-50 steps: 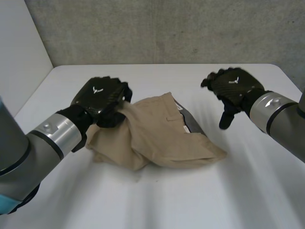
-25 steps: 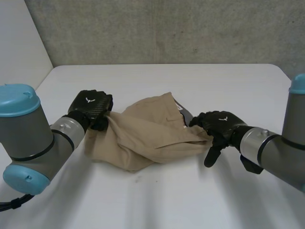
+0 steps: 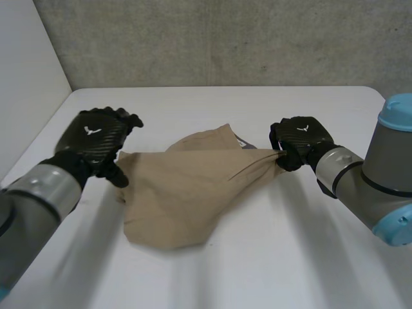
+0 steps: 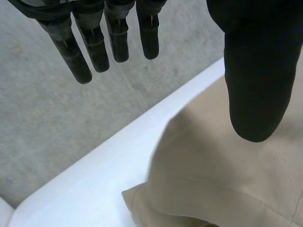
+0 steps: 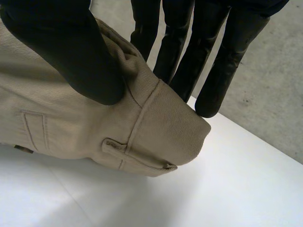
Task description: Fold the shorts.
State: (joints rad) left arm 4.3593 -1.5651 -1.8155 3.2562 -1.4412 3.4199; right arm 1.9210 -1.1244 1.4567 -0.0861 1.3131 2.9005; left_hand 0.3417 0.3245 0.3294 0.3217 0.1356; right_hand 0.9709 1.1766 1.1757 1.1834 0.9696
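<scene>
Tan shorts (image 3: 177, 193), tag (image 3: 242, 143) too tiny to read, waistband (image 5: 158, 111) pinched in right robot hand (image 3: 299, 138), left robot hand (image 3: 96, 136) splayed open.

Item count, by kind.

Garments: one, a pair of tan shorts (image 3: 187, 193).

Work surfaces: one, a white bench (image 3: 290, 257).

Hands: two, both black, listed as left hand (image 3: 96, 138) and right hand (image 3: 299, 138). Of these, one pinched onto cloth (right hand, at the waistband end of the shorts) and one with fingers straight (left hand).

Arms: two, both grey, listed as left arm (image 3: 38, 199) and right arm (image 3: 373, 187).

Surrounding surfaces: two, listed as one grey concrete wall (image 3: 225, 38) behind the bench and one white panel (image 3: 26, 77) at the left side.

Waistband detail, right wrist view: one belt loop (image 5: 137, 158).
</scene>
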